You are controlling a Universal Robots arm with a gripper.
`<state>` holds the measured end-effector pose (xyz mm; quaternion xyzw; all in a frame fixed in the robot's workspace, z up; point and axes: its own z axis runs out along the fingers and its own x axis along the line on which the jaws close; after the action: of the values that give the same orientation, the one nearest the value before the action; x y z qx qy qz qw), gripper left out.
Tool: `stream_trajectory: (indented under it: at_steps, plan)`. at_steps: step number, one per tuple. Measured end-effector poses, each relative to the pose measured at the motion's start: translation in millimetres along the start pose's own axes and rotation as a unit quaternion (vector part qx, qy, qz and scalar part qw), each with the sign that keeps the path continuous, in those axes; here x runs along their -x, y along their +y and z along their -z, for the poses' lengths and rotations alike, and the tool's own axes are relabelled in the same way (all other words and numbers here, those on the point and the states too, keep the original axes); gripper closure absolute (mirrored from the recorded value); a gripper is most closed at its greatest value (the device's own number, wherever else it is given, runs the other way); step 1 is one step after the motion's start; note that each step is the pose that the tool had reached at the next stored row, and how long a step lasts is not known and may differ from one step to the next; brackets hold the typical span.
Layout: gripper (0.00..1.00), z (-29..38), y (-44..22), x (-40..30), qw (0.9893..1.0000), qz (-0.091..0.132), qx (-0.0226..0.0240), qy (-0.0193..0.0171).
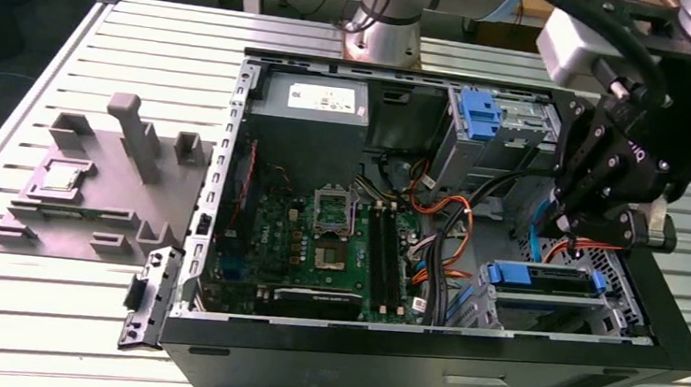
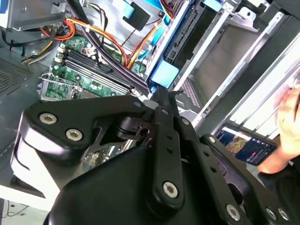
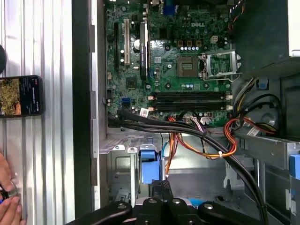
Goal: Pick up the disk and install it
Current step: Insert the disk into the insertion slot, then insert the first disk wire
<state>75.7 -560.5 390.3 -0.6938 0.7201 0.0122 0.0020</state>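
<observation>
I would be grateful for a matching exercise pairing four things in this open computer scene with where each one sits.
Things:
1. disk in its blue plastic carrier
2. grey moulded plastic fixture
3. green motherboard
4. black smartphone

Places:
A. flat inside the black computer case
B. on the slatted metal table by a person's hand
C. in the drive bay at the exterior view's right of the case
D. on the table, at the exterior view's left of the case

Pairs: 1-C, 2-D, 3-A, 4-B

Bright, even light with soft, faint shadows.
</observation>
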Motion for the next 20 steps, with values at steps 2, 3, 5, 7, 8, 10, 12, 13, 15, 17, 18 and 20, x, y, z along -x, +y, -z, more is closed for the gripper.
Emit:
stream_trajectory:
  at_steps: [2,3,5,7,8,10,12,13,15,17,18,20]
  plan:
    - [0.9,-3.7,0.0,-0.1,1.0,0.0,-0.0001,0.0]
    - [0.9,-5.6,-0.1,-0.1,1.0,0.0,-0.0001,0.0]
    - [0.9,-9.2,-0.1,-0.2,1.0,0.0,-0.0001,0.0]
    - [0.9,-12.8,-0.2,-0.3,1.0,0.0,-0.0001,-0.0001]
    - [0.9,-14.1,-0.2,-0.3,1.0,0.0,-0.0004,-0.0001]
    - [0.9,-14.2,-0.2,-0.3,1.0,0.0,-0.0005,0.0]
    - [0.9,-14.4,-0.2,-0.3,1.0,0.0,-0.0006,-0.0001]
    - [0.9,-14.5,-0.2,-0.3,1.0,0.0,-0.0006,-0.0001]
    - [0.9,-14.6,-0.2,-0.3,1.0,0.0,-0.0006,-0.0001]
    - [0.9,-14.6,-0.2,-0.3,1.0,0.0,-0.0006,-0.0001]
    - [0.9,-14.7,-0.2,-0.3,1.0,0.0,-0.0006,0.0]
    - [0.9,-14.8,-0.2,-0.3,1.0,0.0,-0.0006,-0.0001]
